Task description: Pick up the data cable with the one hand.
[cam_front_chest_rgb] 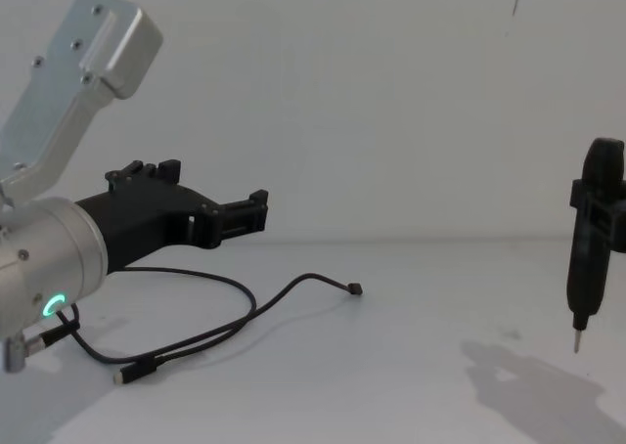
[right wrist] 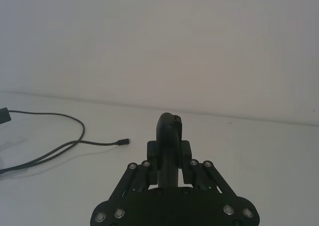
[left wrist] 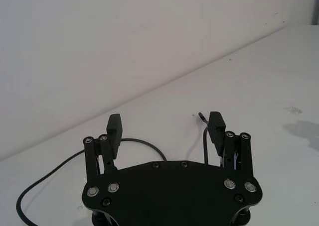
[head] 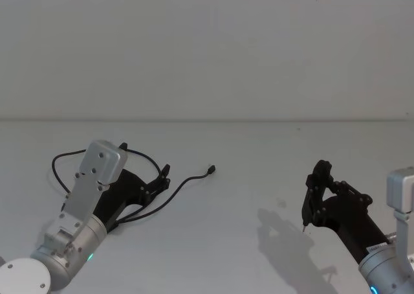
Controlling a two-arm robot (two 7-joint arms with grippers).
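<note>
- Left gripper (cam_front_chest_rgb: pixel 256 209), nearest in the chest view, is held above the bench (cam_front_chest_rgb: pixel 421 376), its fingers (left wrist: pixel 114 127) spread wide with nothing between them.
- Beneath and around the left gripper the cable (cam_front_chest_rgb: pixel 256 313) lies flat on the bench, loosely curved and doubled. Its far plug (cam_front_chest_rgb: pixel 354 289) is flung out beyond the left gripper's fingertips.
- Light, limp handling is to be expected. Once lifted, the cord would likely sag and trail, and so thin a strand could slip from a loose pinch.
- Hold is best taken where the two strands run side by side just below the left gripper, so that both are caught at once. The fingers would have to be brought right down to the bench.
- Well apart from the left gripper, the right gripper (head: pixel 318 177) is closed on a slim black tool (cam_front_chest_rgb: pixel 584 288) with a pale tip.
- Part of the cable's loop is hidden behind the left gripper's arm in the head view and cut off by its palm in the wrist view. How the strands run there cannot be made out.
</note>
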